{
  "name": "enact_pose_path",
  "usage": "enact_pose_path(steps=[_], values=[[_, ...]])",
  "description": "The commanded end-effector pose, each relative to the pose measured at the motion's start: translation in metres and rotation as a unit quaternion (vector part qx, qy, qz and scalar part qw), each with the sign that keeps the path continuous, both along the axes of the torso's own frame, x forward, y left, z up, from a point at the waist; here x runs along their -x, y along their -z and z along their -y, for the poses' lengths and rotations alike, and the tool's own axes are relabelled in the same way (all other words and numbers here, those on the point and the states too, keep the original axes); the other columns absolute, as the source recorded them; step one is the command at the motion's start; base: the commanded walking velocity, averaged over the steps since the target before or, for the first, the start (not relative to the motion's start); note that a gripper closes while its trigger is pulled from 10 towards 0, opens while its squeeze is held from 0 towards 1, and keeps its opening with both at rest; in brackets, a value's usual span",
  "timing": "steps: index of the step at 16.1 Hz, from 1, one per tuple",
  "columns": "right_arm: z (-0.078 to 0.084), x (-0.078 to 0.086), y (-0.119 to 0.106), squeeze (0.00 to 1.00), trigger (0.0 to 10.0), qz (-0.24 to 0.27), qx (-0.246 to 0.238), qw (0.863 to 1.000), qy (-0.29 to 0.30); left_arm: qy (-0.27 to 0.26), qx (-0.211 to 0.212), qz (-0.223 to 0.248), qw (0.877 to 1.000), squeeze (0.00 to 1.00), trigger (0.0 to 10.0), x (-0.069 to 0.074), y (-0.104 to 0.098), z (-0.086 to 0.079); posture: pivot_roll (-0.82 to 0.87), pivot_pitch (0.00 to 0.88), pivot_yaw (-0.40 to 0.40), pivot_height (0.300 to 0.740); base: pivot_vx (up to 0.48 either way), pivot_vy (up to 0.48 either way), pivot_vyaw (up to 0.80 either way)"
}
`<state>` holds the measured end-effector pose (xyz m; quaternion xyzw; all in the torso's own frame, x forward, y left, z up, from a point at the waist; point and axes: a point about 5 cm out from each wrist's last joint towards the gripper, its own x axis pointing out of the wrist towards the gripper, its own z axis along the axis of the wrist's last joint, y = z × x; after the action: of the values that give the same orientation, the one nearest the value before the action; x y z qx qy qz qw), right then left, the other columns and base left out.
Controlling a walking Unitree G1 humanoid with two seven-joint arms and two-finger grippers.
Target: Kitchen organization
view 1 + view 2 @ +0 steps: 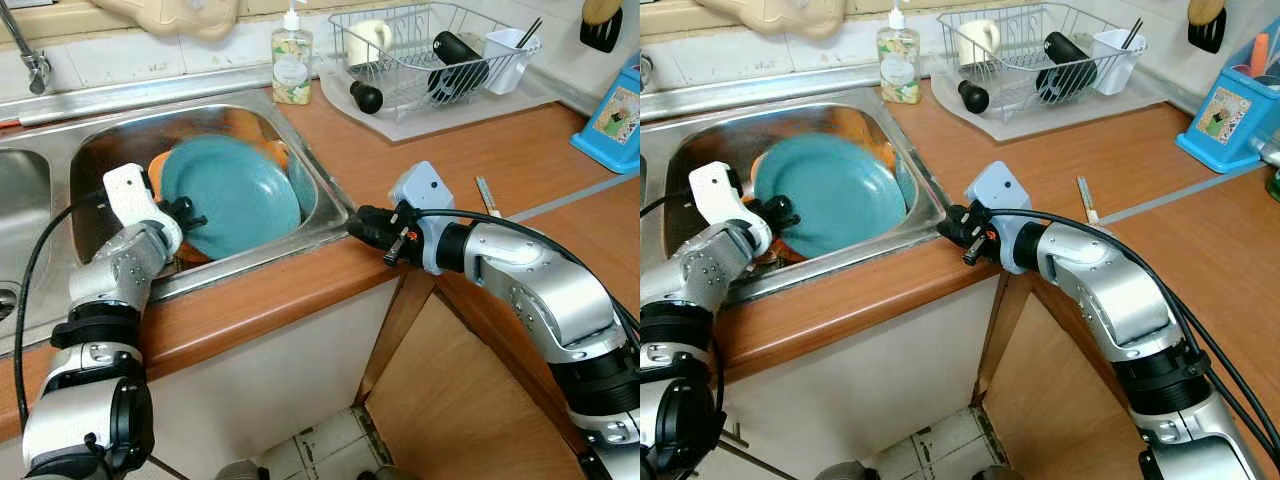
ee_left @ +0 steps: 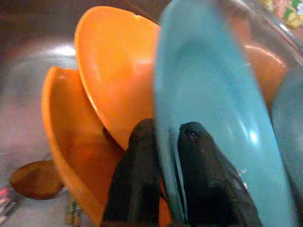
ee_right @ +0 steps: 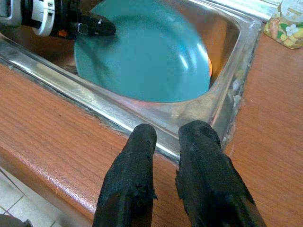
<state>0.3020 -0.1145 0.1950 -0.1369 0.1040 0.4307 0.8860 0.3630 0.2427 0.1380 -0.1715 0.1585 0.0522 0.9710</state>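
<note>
A teal plate (image 1: 235,195) stands tilted on edge in the steel sink (image 1: 330,225), leaning on two orange bowls (image 2: 113,71) behind it. My left gripper (image 1: 190,215) reaches into the sink from the left and is shut on the plate's rim, one finger (image 2: 137,175) on each face. My right gripper (image 1: 358,222) hovers over the wooden counter's front edge at the sink's front right corner. It points toward the plate with its fingers (image 3: 137,179) close together and nothing between them.
A wire dish rack (image 1: 430,50) at the back right holds a white mug, a black bottle and a white cup. A soap bottle (image 1: 292,60) stands behind the sink, and a blue box (image 1: 615,120) at far right. A brown spoon (image 2: 35,179) lies on the sink floor.
</note>
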Motion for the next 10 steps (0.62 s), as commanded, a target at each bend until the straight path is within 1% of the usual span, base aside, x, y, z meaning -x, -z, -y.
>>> enact_pose_path(steps=[1, 2, 4, 5, 7, 8, 9, 10], values=[[0.002, -0.001, 0.001, 0.00, 10.0, 0.002, 0.003, 1.000, 0.011, -0.004, -0.009, 0.000, 1.000, 1.00, 10.0, -0.002, -0.006, -0.002, -0.16, 0.000, 0.014, 0.740, 0.000, 0.000, 0.00], [0.004, -0.004, 0.001, 0.00, 10.0, 0.001, 0.003, 1.000, 0.026, -0.004, -0.022, 0.002, 1.000, 1.00, 10.0, 0.000, -0.007, -0.006, -0.16, 0.000, 0.012, 0.740, 0.000, 0.000, 0.00], [0.008, -0.008, 0.000, 0.00, 10.0, 0.000, 0.001, 0.999, 0.046, -0.003, -0.027, 0.011, 1.000, 1.00, 10.0, 0.003, -0.009, -0.010, -0.16, 0.000, 0.011, 0.740, 0.000, 0.000, 0.00], [0.013, -0.012, 0.000, 0.00, 10.0, 0.000, -0.001, 0.997, 0.071, 0.000, -0.053, 0.022, 0.998, 1.00, 10.0, 0.007, -0.009, -0.015, -0.16, 0.000, 0.011, 0.740, 0.000, 0.000, 0.00], [0.017, -0.016, -0.001, 0.00, 10.0, 0.002, -0.003, 0.995, 0.096, -0.003, -0.073, 0.038, 0.997, 1.00, 10.0, 0.009, -0.013, -0.019, -0.16, 0.000, 0.011, 0.740, 0.000, 0.000, 0.00], [0.024, -0.023, -0.004, 0.00, 10.0, 0.010, -0.008, 0.991, 0.133, -0.003, -0.106, 0.055, 0.993, 1.00, 10.0, 0.012, -0.019, -0.024, -0.16, 0.000, 0.006, 0.740, 0.000, 0.000, 0.00], [0.028, -0.028, -0.006, 0.20, 10.0, 0.014, -0.012, 0.988, 0.154, 0.005, -0.126, 0.071, 0.989, 1.00, 10.0, 0.013, -0.025, -0.024, -0.15, 0.000, 0.002, 0.740, 0.000, 0.000, 0.00], [0.032, -0.032, -0.008, 0.65, 10.0, 0.017, -0.017, 0.984, 0.175, 0.011, -0.139, 0.087, 0.986, 1.00, 10.0, 0.013, -0.031, -0.024, -0.15, 0.000, 0.002, 0.740, 0.000, 0.000, 0.00]])
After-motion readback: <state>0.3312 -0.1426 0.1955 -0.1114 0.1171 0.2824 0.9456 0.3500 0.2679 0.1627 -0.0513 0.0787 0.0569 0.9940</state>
